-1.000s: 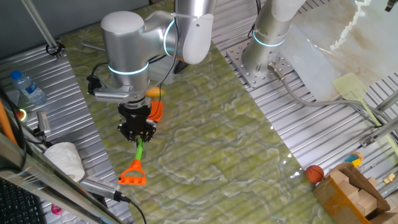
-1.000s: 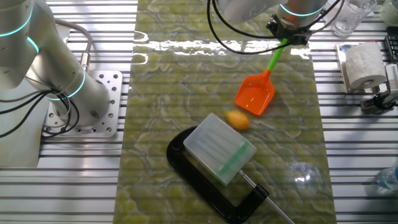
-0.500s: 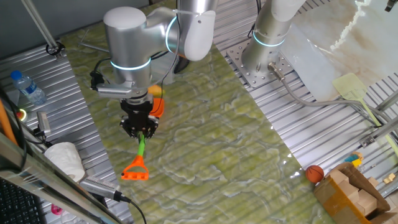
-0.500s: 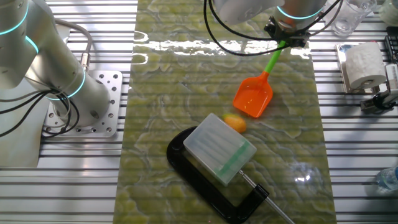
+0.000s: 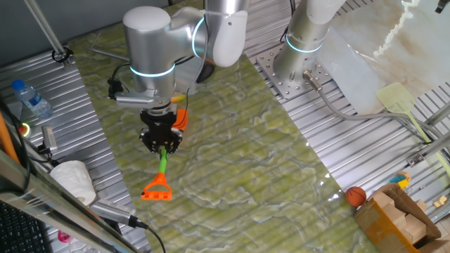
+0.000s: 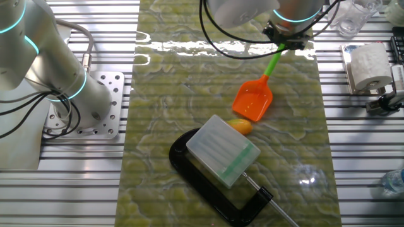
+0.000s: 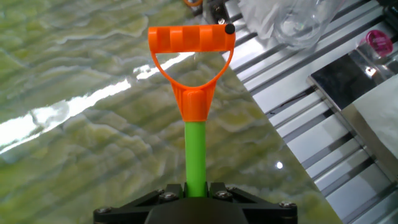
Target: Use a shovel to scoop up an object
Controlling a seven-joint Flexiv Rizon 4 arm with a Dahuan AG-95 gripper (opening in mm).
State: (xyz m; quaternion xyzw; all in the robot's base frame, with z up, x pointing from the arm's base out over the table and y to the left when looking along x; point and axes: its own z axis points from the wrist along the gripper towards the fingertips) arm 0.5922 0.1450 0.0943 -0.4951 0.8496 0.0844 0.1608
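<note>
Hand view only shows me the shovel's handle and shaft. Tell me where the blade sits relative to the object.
Observer: The orange blade has its front edge right at the object, and the object is not on it yet.
Operator: Report what's behind the object.
Observer: A translucent box, held in a black clamp, sits close against the object's far side and seems to touch it.
Operator: Confirm the grip from outside.
Observer: The claw is shut on the green shaft, with the D-handle sticking out beyond it.
</note>
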